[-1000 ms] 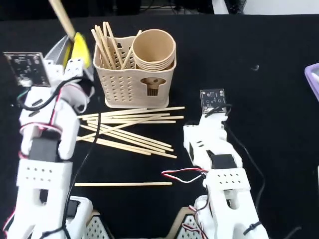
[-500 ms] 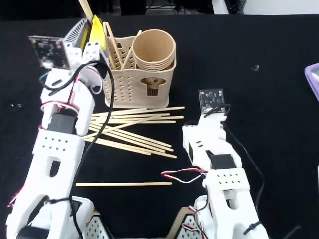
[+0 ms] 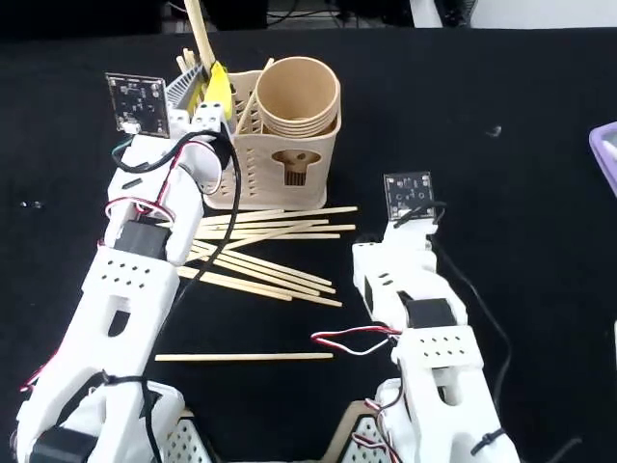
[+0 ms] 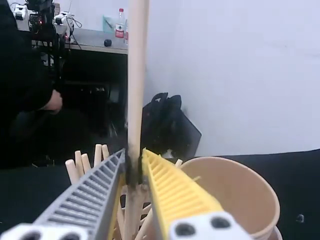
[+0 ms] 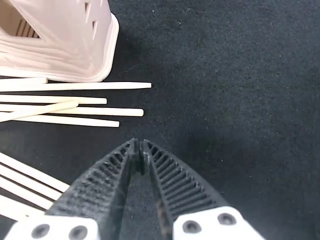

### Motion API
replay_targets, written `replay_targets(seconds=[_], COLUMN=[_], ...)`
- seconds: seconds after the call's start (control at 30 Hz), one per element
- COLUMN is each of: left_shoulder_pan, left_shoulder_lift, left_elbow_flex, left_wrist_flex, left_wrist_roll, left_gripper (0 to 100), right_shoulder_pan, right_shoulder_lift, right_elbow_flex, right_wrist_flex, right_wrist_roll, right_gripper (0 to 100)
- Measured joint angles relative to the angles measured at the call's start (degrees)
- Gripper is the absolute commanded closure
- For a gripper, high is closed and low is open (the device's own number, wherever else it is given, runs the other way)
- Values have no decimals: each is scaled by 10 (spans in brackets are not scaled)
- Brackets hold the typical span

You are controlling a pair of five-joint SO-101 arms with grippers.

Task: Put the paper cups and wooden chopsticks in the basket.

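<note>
My left gripper (image 3: 205, 79) is shut on one wooden chopstick (image 3: 199, 29), held upright over the left side of the beige basket (image 3: 280, 174). In the left wrist view that chopstick (image 4: 136, 75) rises between the grey and yellow fingers (image 4: 165, 182), above chopstick ends standing in the basket. Stacked paper cups (image 3: 297, 95) sit in the basket's right half. Several loose chopsticks (image 3: 260, 251) lie on the black table in front of the basket; one chopstick (image 3: 243, 357) lies apart nearer the arm bases. My right gripper (image 5: 137, 150) is shut and empty, low over the table beside the basket's corner (image 5: 100, 55).
A purple container's edge (image 3: 605, 154) shows at the table's right side. The right arm's body (image 3: 424, 328) stands right of the loose chopsticks. Bare black table stretches right of the basket.
My left gripper has carried the chopstick rightward from beside the basket to over its left side. The right arm has kept still.
</note>
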Motion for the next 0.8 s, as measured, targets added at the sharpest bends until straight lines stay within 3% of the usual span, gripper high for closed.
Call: replay_targets(seconds=[0.2,0.6,0.8], left_shoulder_pan=[0,0,-34], left_shoulder_lift=[0,-8,-95], left_elbow_flex=[0,-90,-138], left_wrist_flex=[13,186,305], left_wrist_roll=[0,0,-1], left_gripper=[876,873,876], right_shoulder_pan=[0,0,0], right_shoulder_lift=[0,0,0], right_elbow_flex=[0,0,0], right_wrist_flex=[0,0,0], right_wrist_roll=[0,0,0], right_gripper=[984,984,983])
